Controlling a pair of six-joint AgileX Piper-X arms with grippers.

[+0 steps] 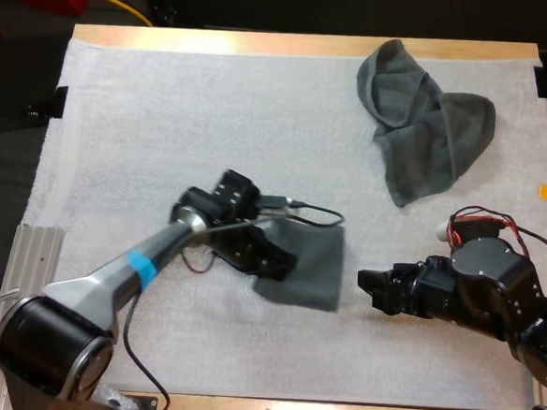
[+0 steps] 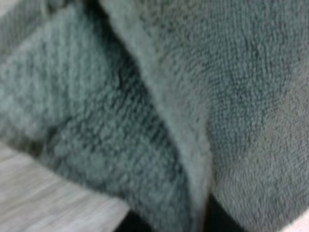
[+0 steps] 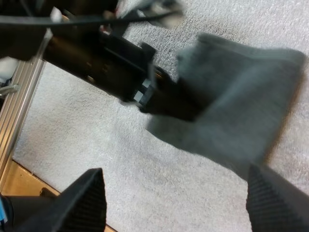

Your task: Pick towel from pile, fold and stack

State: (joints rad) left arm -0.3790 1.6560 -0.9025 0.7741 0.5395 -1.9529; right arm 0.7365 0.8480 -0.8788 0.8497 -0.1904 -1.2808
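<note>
A folded dark grey-green towel (image 1: 312,264) lies on the white mat near the front middle. My left gripper (image 1: 284,259) is at its left edge, shut on the towel (image 3: 241,106); in the left wrist view the towel's folds (image 2: 241,96) press right up against the camera. My right gripper (image 1: 366,287) sits just right of this towel, high over the mat. It is open, and its fingers (image 3: 87,198) stand wide apart with nothing between them. A second towel, crumpled (image 1: 425,122), lies at the far right of the mat.
The white mat (image 1: 167,122) covers most of the wooden table, with bare mat at the left and far middle. A metal rail (image 3: 19,101) runs along the table's left side.
</note>
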